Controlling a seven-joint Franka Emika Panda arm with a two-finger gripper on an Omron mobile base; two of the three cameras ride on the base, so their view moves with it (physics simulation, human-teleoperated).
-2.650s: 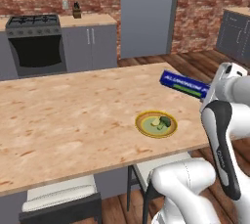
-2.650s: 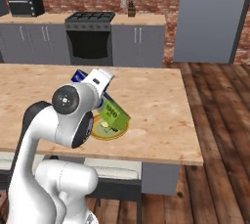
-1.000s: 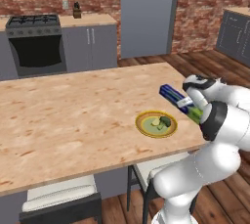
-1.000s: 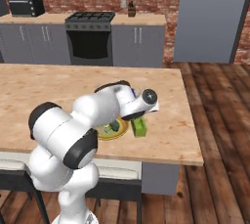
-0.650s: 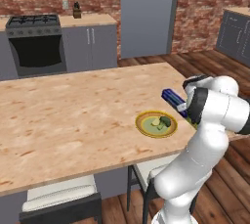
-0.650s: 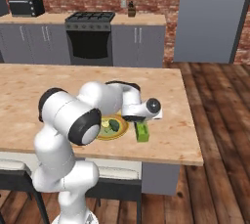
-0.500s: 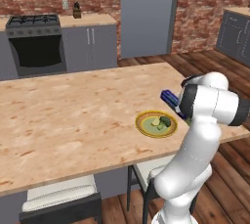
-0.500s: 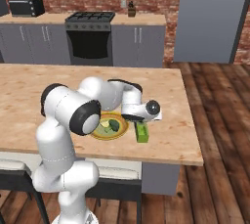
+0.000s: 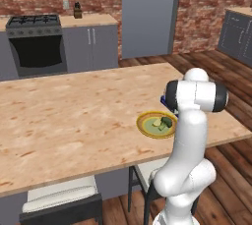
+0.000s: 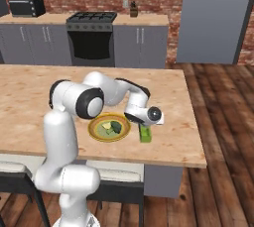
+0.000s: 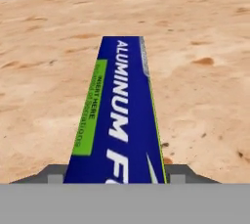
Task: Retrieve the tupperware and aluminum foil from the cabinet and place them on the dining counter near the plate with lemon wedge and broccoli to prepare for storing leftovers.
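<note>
Held lengthwise away: aluminum foil (image 11: 119,120)

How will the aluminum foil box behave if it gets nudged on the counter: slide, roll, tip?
The aluminum foil is a long, flat-sided box held in the gripper above the dining counter; once set down, it should slide or pivot, not roll. If laid on a broad face, tipping looks unlikely. A push near its green end would probably swing it toward the plate.
</note>
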